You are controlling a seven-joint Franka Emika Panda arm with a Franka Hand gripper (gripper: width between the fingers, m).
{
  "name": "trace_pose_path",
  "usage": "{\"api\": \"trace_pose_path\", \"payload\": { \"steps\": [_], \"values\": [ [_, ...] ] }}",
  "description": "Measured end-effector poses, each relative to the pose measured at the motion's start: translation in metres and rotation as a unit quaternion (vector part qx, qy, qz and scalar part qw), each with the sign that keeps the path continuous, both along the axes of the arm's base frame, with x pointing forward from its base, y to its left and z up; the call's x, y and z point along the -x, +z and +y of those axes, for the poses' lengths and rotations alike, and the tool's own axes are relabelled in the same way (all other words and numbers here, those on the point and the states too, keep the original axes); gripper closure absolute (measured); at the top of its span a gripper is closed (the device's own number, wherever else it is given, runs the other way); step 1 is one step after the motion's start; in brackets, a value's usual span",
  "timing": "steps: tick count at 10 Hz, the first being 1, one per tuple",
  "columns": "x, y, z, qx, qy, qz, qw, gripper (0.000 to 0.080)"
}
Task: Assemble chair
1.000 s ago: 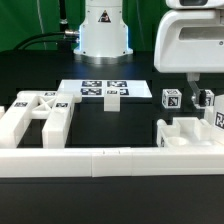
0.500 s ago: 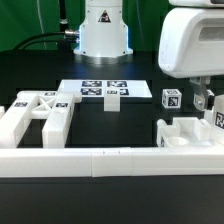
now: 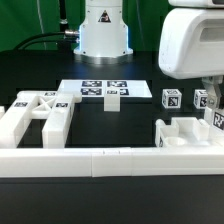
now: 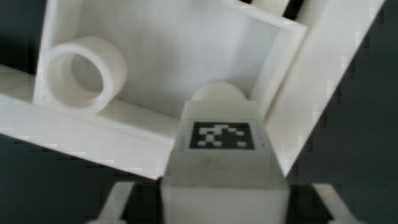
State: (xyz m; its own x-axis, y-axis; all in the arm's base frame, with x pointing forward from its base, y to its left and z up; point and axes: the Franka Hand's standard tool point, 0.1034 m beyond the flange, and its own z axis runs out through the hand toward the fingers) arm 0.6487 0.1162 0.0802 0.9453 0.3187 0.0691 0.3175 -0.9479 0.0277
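Black surface (image 3: 130, 122) fills the scene, with the marker board (image 3: 100, 90) lying in the middle and a long low border wall (image 3: 100, 160) along the front. I judge the step in hand to be the screwing of a short post (image 4: 217, 135) of the chair into the slab piece. It stands upright at the exterior view's right, near a second post (image 3: 170, 99) and in the corner of the slab piece (image 3: 185, 130), while the X-braced frame (image 3: 40, 112) lies well apart at the exterior view's left. The arm reaches straight down from above, and the gripper (image 3: 208, 88) has the tagged post between its fingers; whether they already press it, I cannot tell. The next move calls for a firm squeeze, then a turn to screw it into the slab piece, whose round hole (image 4: 80, 75) shows just beyond the post.
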Motion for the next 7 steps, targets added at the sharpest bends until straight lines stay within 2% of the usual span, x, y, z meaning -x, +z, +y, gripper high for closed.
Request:
{"api": "trace_pose_path", "payload": {
  "steps": [1, 4, 5, 7],
  "values": [
    [0.0, 0.0, 0.0002, -0.001, -0.007, 0.0, 1.0, 0.0514],
    [-0.0003, -0.0002, 0.0005, -0.015, -0.15, -0.003, 0.989, 0.0514],
    [-0.0007, -0.0002, 0.0005, -0.025, -0.205, -0.003, 0.978, 0.0514],
    [-0.0004, -0.0004, 0.0004, -0.045, -0.351, -0.002, 0.935, 0.0514]
  ]
}}
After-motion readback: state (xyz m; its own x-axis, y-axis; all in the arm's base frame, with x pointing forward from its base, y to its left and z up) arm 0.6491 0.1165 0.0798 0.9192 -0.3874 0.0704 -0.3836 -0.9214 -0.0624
